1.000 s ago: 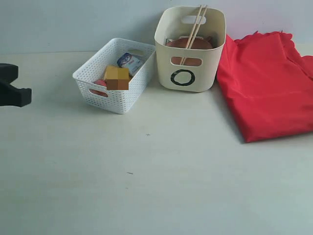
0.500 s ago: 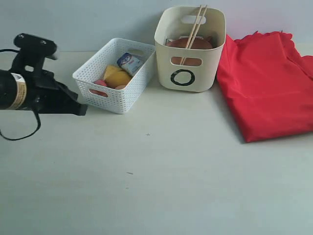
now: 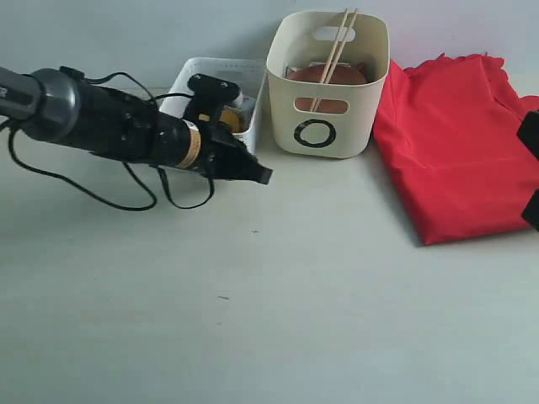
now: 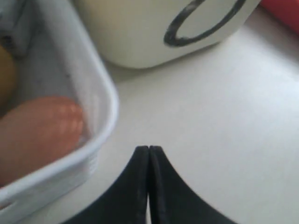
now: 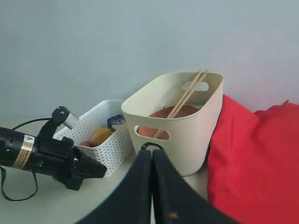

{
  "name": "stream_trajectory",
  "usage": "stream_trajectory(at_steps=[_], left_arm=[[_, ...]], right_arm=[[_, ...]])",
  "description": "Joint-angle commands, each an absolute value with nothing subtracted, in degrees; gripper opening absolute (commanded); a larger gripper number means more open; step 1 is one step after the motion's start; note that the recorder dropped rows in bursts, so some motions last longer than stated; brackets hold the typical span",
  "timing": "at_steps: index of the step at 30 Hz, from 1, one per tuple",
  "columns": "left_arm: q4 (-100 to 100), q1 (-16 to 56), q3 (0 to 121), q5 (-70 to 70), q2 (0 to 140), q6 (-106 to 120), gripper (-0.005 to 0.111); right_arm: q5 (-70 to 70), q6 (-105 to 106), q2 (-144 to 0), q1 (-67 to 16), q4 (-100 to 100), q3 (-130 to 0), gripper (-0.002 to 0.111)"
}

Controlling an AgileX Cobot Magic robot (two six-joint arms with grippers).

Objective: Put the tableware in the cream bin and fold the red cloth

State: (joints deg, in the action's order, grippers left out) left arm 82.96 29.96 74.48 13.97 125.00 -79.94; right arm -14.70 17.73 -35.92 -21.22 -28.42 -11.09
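Exterior view, left to right: left gripper, jaws pressed together and empty, before the white basket; cream bin holding chopsticks and clay plate; red cloth against it, judged soft, light and limp, best pinched at a scalloped corner; right gripper likewise closed, empty.

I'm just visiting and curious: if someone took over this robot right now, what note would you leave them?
Left claw: shut, empty, beside the white basket.
Right claw: shut, empty, facing the cream bin.
Chopsticks and brown plate are in the cream bin; anything else inside is hidden.
Red cloth lies beside the bin, apparently doubled over.
Left: confirm the fold is finished; no tableware shows outside the bin.
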Motion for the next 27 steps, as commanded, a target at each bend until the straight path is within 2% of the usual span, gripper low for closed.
stream_trajectory(at_steps=[1,6,12,20,27], left_arm=[[81.96,31.97,80.28,13.35,127.22,-79.66,0.000],[81.81,31.85,82.19,13.07,126.10,-81.08,0.000],[85.03,31.85,78.24,14.42,119.93,-81.35,0.000],[86.32,28.22,65.40,15.04,101.67,-81.35,0.000],[81.90,21.62,49.68,24.27,84.14,-76.14,0.000]], right_arm=[[-15.66,17.51,-36.01,-21.35,-26.87,-10.96,0.000],[-16.38,17.51,-37.77,-21.35,-26.87,-10.96,0.000],[-19.38,17.51,-40.97,-21.35,-26.87,-10.96,0.000],[-19.78,17.51,-42.02,-21.35,-26.87,-10.96,0.000],[-19.78,17.38,-42.00,-21.35,-26.87,-10.96,0.000]])
